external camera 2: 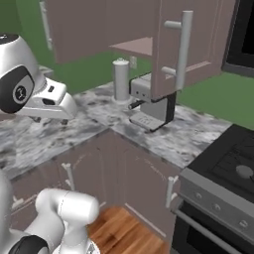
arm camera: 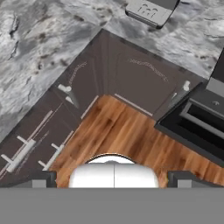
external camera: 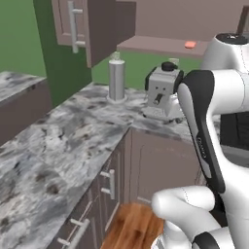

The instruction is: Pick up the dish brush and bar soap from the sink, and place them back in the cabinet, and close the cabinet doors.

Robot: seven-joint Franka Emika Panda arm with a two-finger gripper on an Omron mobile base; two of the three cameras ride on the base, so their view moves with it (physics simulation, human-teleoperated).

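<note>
The cabinet (external camera: 160, 46) hangs above the counter corner with its inside shelf showing. The salmon-pink bar soap (external camera: 190, 44) lies on that shelf, towards its right. The cabinet doors stand open: the left one (external camera: 68, 22) and the right one (external camera 2: 191, 44), each with a silver bar handle. My gripper (arm camera: 113, 179) is open and holds nothing, its fingertips (arm camera: 41, 178) wide apart. It points down at the wooden floor in front of the counter corner. In the right base view my hand (external camera 2: 49, 101) hovers left of the cabinet, below shelf height. The dish brush and the sink are out of view.
A grey coffee machine (external camera: 163, 92) stands on the marble counter (external camera: 58, 146) under the cabinet, with a grey cylinder (external camera: 116, 80) to its left. A black stove (external camera 2: 223, 173) is at the right. The open right door juts out over the coffee machine (external camera 2: 149, 106).
</note>
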